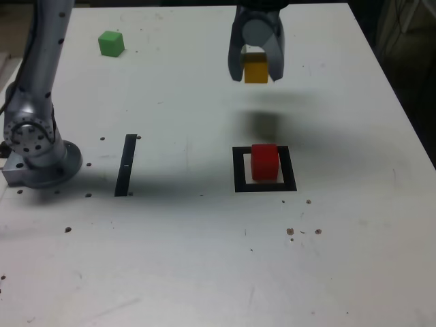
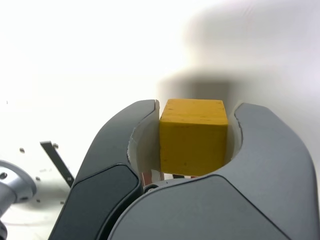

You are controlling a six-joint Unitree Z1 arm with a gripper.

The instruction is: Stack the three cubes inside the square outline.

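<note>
My gripper (image 1: 256,70) hangs in the air behind the square outline (image 1: 265,185), shut on the yellow cube (image 1: 256,71). The wrist view shows the yellow cube (image 2: 194,135) clamped between the two dark jaws, with my gripper (image 2: 196,115) well above the white table. A red cube (image 1: 265,162) sits inside the black square outline, nearer the camera than the gripper. The green cube (image 1: 111,43) rests on the table at the far left of the exterior view.
The arm's grey base (image 1: 37,153) stands at the exterior view's left edge. A thin black strip (image 1: 127,165) lies between the base and the outline. Small dark specks (image 1: 303,231) dot the white table (image 1: 204,259) near the front.
</note>
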